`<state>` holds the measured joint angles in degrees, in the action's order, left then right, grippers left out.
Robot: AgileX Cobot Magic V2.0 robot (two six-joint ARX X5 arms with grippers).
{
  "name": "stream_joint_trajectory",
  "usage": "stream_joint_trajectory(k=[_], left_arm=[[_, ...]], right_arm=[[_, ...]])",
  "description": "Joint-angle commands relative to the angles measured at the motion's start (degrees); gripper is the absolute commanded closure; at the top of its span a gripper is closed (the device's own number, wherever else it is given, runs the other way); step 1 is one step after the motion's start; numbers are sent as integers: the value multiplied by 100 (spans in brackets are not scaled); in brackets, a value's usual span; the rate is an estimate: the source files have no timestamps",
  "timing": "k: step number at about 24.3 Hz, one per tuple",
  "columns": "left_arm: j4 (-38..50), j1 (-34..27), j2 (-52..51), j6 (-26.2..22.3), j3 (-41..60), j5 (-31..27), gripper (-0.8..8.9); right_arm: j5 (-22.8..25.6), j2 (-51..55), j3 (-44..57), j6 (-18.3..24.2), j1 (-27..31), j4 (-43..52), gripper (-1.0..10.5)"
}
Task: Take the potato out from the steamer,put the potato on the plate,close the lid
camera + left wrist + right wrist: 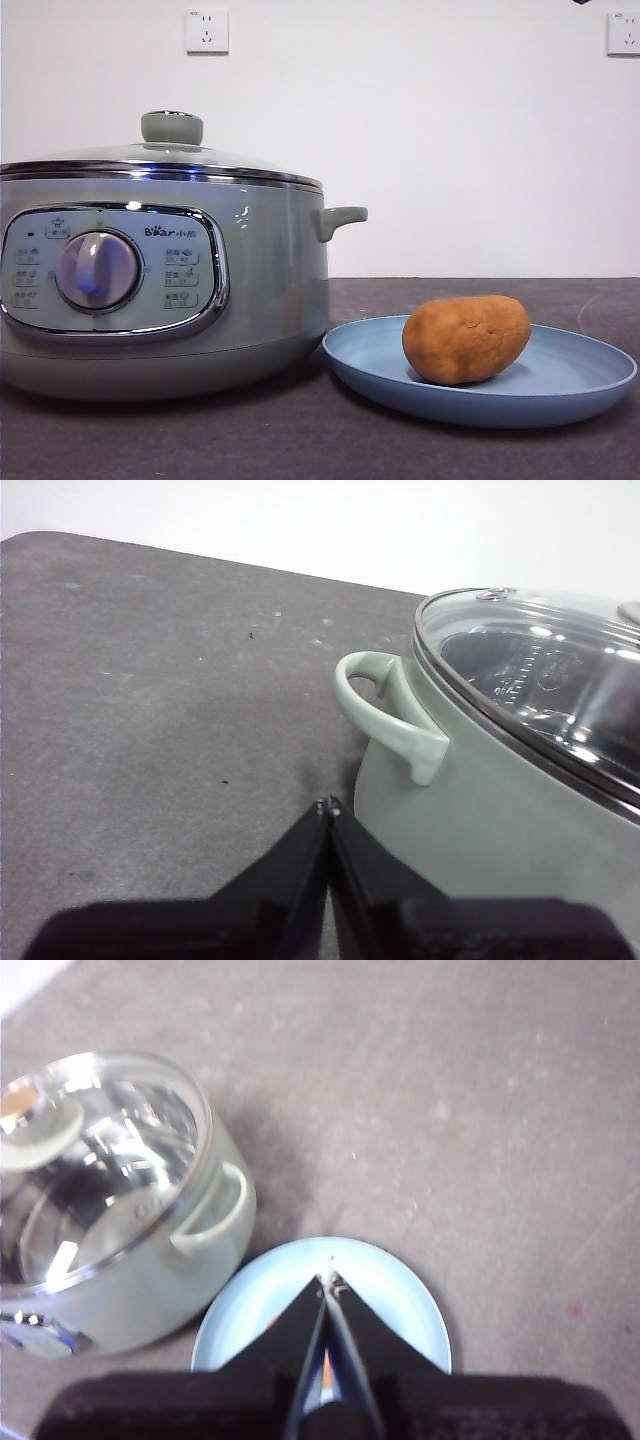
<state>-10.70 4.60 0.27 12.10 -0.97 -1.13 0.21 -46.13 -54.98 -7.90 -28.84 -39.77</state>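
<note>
While lying on its side nearest the front camera, matte orange-brown oval potato (466,338) rests on wide shallow light-blue round plate (560,385), right of centre on dark grey table (300,440). Just left of plate, nearly touching its rim: large round pale grey-green steamer (270,290) with chrome-framed panel, lilac dial (97,270), stubby side handle (340,219). Domed glass lid (150,160) with chrome rim and grey-green knob (171,127) seated on steamer, closed. Left hand (328,806) pinched together, empty, raised beside steamer's far handle. Right hand (329,1280) pressed closed, holding nothing, above plate; potato mostly hidden behind it. White wall sockets (206,30) behind.
</note>
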Motion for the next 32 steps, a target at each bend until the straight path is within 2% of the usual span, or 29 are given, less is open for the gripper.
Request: stream_joint_trajectory(k=[1,3,7,9,11,13,17,19,22,27,32], left_arm=[[33,-20,-4,-28,81,-22,816],[33,-20,-7,-28,81,-24,816],[35,-20,-4,-28,81,-22,816],[35,-20,-4,-28,81,-22,816],[35,-20,-4,-28,81,-22,816],[35,-20,-4,-28,81,-24,816],[35,-20,-4,-28,81,-22,816],[35,-20,-4,-28,81,-22,816],[35,-20,-4,-28,81,-22,816],[35,-20,-4,-28,81,-24,816],[35,-20,-4,-28,81,-22,816]], right_arm=[[20,39,-37,205,125,61,958],[7,-70,-35,236,498,94,958],[-286,-4,-24,-164,2201,22,957],[-306,199,-22,66,2728,31,957],[-282,509,87,662,2966,267,945],[-289,920,544,1034,2975,1091,946],[-330,1910,2505,966,2957,3117,946],[-334,2306,3346,824,2946,3571,946],[-326,2817,4306,448,2935,3934,946],[-323,3703,5368,216,2741,4260,946],[-299,4642,5466,199,2531,3442,946]])
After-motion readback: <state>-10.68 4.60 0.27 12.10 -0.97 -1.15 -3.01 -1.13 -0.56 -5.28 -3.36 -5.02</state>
